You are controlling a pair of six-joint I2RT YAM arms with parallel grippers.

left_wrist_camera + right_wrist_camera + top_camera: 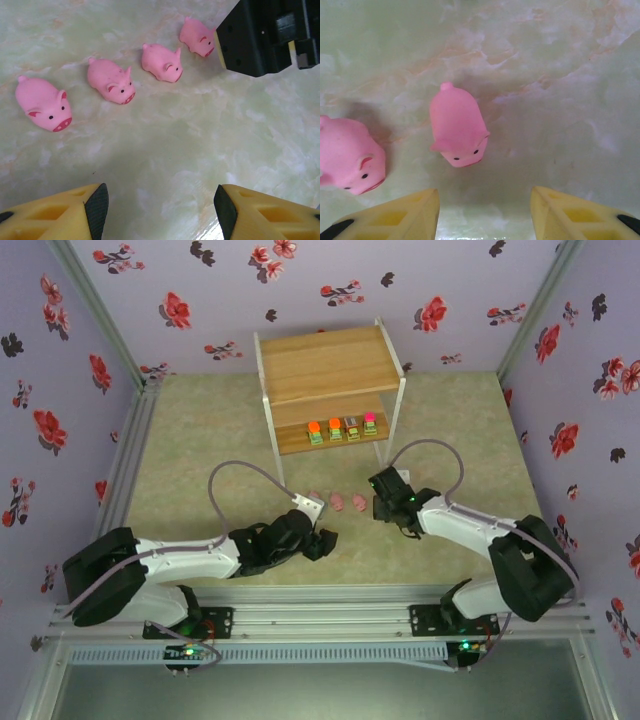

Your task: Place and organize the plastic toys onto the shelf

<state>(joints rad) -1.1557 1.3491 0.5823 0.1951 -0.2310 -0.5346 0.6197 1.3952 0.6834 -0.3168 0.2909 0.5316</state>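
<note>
Lilac walls (460, 270) with red flowers around a pale green marbled bench (200, 440). Nearest the bases, left hand (162, 205), yellow fingers spread wide apart, low over bare bench. Just beyond it, four pink pigs (110, 80) in a row on the bench, apart from one another. Right hand (485, 210) at the row's right end, fingers likewise apart, gripping nothing, end pig (456, 125) just ahead of the gap. Farther back, shelf (325, 365) standing on the bench; four small blocks (335, 429) lined up side by side on its lower board.
</note>
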